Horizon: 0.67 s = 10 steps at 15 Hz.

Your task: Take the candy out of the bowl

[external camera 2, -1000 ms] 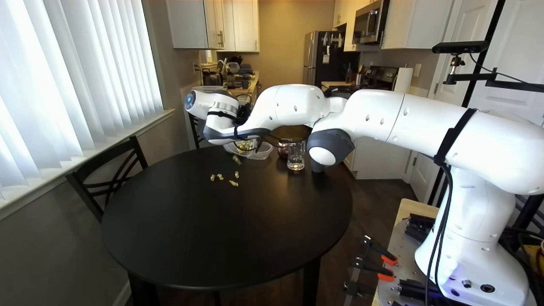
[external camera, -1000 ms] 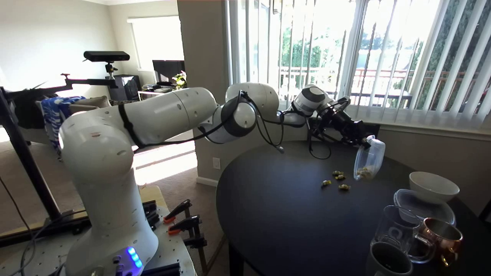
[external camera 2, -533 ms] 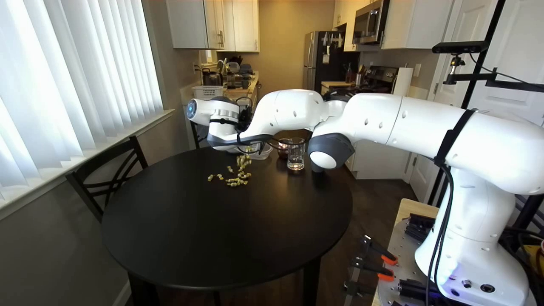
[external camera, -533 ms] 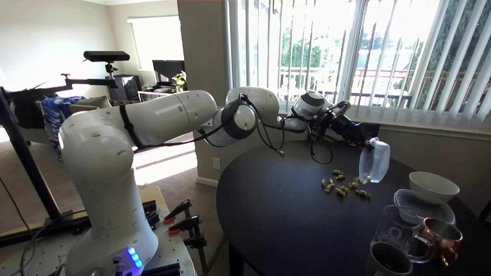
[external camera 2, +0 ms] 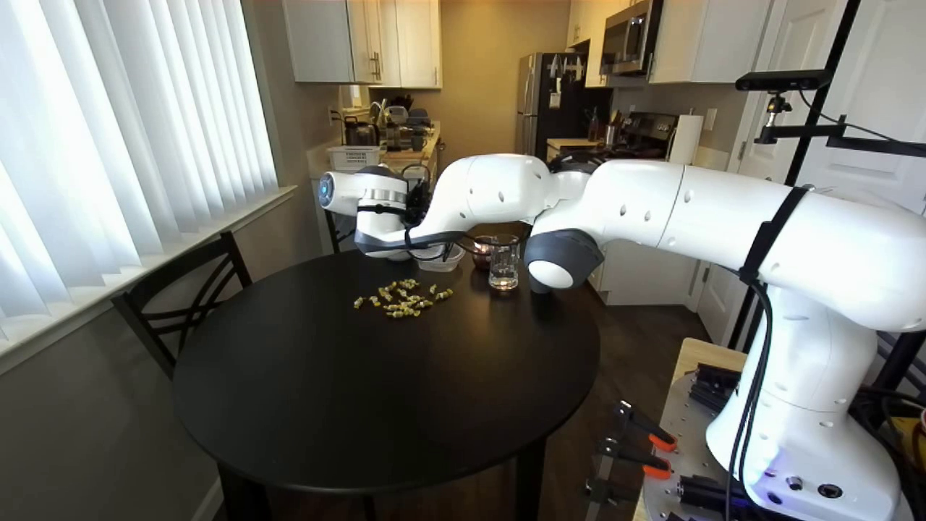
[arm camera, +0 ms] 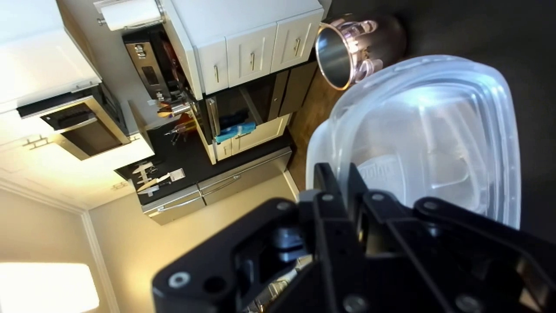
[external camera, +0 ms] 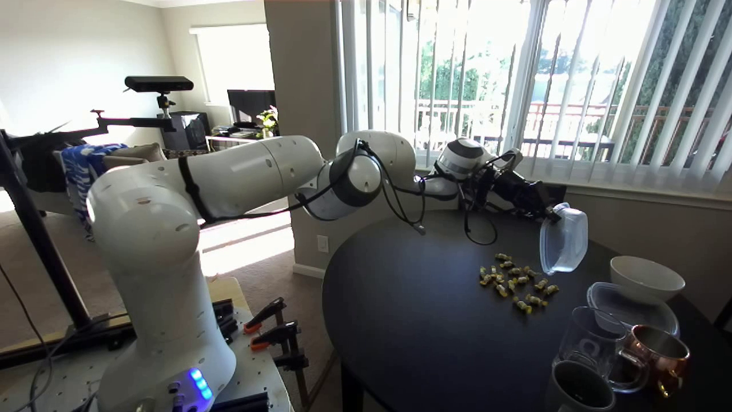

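Note:
The clear bowl (external camera: 563,239) hangs on its side above the dark table in an exterior view, opening turned toward the candy side. My gripper (external camera: 553,214) is shut on its rim. In the wrist view the fingertips (arm camera: 339,170) pinch the rim of the bowl (arm camera: 434,126), and no candy shows inside it. The candy (external camera: 517,281), several gold-and-brown wrapped pieces, lies scattered on the table below and beside the bowl. It also shows on the table in an exterior view (external camera 2: 404,298), where the arm hides the gripper.
On the round table (external camera: 423,309) stand a white bowl (external camera: 646,274), another clear container (external camera: 640,315), a glass mug (external camera: 589,343), a copper mug (external camera: 663,355) and a dark cup (external camera: 580,386). The copper mug (arm camera: 356,50) is close beyond the held bowl. A chair (external camera 2: 184,304) stands by the window.
The bowl has tilted further and moved slightly right and down, in an exterior view. Candy that was inside it has fallen out and joined the few pieces on the table.

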Each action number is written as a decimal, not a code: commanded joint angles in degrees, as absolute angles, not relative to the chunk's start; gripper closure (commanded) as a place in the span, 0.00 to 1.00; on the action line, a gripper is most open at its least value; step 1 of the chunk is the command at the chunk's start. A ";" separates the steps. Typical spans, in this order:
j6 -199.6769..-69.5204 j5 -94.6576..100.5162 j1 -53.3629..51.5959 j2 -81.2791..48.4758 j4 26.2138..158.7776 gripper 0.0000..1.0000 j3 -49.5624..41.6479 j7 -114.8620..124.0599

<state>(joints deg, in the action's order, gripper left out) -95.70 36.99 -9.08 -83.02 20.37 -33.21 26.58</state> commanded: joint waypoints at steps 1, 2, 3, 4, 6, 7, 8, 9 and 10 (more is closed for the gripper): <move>-92.83 38.38 -10.27 -82.59 21.80 0.98 -35.34 28.03; -91.99 37.97 -10.24 -82.36 21.91 0.98 -35.41 28.07; -91.06 37.42 -10.27 -82.02 22.15 0.98 -35.12 27.23; -90.18 36.65 -10.21 -81.67 22.38 0.98 -34.41 26.32; -87.48 34.81 -10.36 -80.83 23.48 0.98 -32.40 22.35; -85.75 34.29 -10.48 -80.86 23.86 0.98 -31.92 21.35; -83.64 33.92 -10.63 -80.86 24.27 0.98 -31.35 20.26; -81.44 33.45 -10.76 -80.79 24.50 0.98 -30.66 19.69; -79.17 32.77 -10.96 -80.62 24.73 0.98 -29.92 19.08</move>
